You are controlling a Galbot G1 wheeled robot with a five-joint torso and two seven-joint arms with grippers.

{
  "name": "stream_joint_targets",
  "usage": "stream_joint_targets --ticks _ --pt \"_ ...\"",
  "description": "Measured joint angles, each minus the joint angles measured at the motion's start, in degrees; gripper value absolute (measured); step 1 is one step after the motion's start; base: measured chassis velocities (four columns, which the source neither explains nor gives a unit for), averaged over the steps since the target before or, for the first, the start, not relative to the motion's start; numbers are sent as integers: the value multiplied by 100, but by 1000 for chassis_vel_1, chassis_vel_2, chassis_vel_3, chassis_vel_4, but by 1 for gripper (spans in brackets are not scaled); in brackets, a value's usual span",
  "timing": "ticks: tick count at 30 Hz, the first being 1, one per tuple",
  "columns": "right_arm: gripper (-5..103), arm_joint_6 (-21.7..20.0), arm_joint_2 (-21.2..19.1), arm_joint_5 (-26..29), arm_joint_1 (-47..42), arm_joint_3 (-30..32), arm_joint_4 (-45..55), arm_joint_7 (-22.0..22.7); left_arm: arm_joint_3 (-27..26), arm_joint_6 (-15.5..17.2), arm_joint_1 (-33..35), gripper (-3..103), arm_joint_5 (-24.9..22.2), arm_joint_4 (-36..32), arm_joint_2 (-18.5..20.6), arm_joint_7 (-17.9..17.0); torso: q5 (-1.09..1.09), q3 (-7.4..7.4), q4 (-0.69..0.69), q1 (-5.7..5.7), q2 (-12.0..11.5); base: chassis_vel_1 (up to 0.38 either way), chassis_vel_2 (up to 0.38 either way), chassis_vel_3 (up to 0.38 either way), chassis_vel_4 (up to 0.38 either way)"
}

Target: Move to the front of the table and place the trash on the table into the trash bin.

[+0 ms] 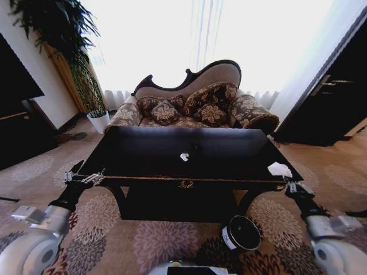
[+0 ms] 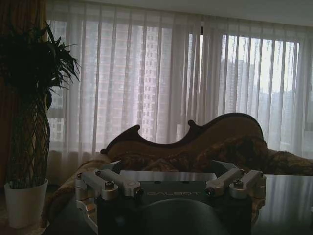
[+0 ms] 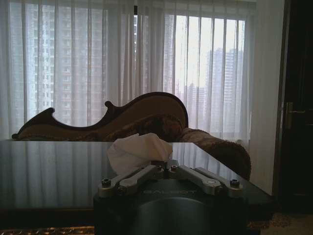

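Note:
The glossy black table [image 1: 143,172] stands right in front of me. A crumpled white tissue [image 1: 280,169] is held at its front right corner, and a tiny white bit [image 1: 184,157] lies near the middle. My right gripper [image 1: 292,186] hovers at that corner, holding the tissue [image 3: 138,151]. Its links [image 3: 164,169] are drawn together, so it is shut. My left gripper [image 1: 86,179] is at the front left corner, with its links [image 2: 171,188] spread open and nothing between them. The black trash bin [image 1: 241,232] sits on the carpet below the table's right front.
A patterned sofa [image 1: 195,106] stands behind the table, before curtained windows. A tall plant in a white pot [image 1: 98,120] is at the back left. A dark door is in the right wall. Patterned carpet [image 1: 143,240] surrounds the table.

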Motion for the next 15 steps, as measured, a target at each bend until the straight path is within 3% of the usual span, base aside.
stream_joint_targets --ticks 15 --pt "0 600 490 -438 20 -759 -1066 -176 0 0 0 100 0 0 0 0 1 0 0 0 0 0 0 0 0"
